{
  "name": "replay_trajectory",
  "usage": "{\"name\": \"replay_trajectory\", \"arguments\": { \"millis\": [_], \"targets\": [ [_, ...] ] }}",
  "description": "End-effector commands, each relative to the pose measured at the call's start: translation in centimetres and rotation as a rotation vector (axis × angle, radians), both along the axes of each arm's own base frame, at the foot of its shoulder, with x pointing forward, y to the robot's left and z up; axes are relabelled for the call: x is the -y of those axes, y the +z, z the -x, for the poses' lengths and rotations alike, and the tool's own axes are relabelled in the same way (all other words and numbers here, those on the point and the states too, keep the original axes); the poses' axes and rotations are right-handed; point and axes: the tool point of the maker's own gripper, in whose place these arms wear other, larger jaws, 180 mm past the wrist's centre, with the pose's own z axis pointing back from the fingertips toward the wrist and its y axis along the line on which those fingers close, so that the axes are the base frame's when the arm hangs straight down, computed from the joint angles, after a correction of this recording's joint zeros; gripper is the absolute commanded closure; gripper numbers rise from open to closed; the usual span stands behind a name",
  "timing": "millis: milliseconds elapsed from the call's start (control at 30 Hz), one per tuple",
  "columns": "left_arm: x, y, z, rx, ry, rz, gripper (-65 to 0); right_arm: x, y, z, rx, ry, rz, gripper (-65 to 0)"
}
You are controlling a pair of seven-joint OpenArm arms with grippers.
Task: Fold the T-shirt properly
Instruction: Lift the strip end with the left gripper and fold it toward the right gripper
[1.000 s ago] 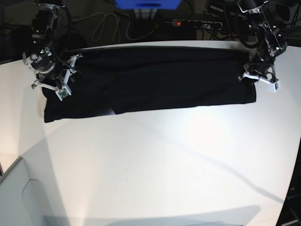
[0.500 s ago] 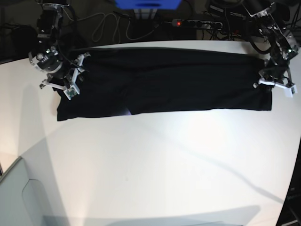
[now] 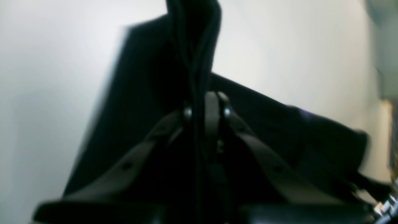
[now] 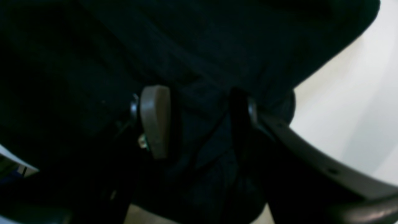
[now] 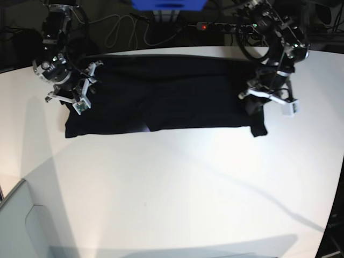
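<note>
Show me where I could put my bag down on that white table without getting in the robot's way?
The wide white stretch of table in front of the T-shirt is bare, out to the near edge. The back strip is crowded: the shirt spans it, with the right gripper at one end and the left gripper pinching cloth at the other.

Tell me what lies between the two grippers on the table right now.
In the base view, only the black T-shirt spans from the right gripper to the left gripper. A small purple patch shows at its front edge. Nothing else lies there.

The T-shirt is matt black cloth on a smooth white table.
</note>
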Motion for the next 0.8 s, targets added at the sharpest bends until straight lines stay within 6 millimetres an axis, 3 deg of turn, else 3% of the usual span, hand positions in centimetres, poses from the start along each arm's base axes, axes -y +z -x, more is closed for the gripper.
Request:
{"name": "replay_trajectory", "arguments": {
  "millis": [0,100,333,633,767],
  "targets": [
    [1.1,0.9,-0.5,0.045,-0.024,0.015,0.0,-0.1,0.8,-0.6,0.031,0.022,-0.001,-28.9],
    [5.0,0.8,-1.0,0.048,-0.117,0.066,0.0,-0.1,0.7,-0.5,0.03,0.022,-0.001,-28.9],
    [11.5,-1.4,-0.8,-0.027,-0.302,0.067,0.0,-0.1,0.7,-0.4,0.028,0.023,-0.001,-28.9],
    [17.8,-3.3,-0.7,-0.012,-0.442,0.132,0.0,-0.1,0.7,-0.3,0.026,0.023,-0.001,-28.7],
    [18.9,-4.1,-0.7,-0.029,-0.465,0.148,0.0,-0.1,0.8,-0.3,0.028,0.024,0.0,-28.7]
  ]
}}
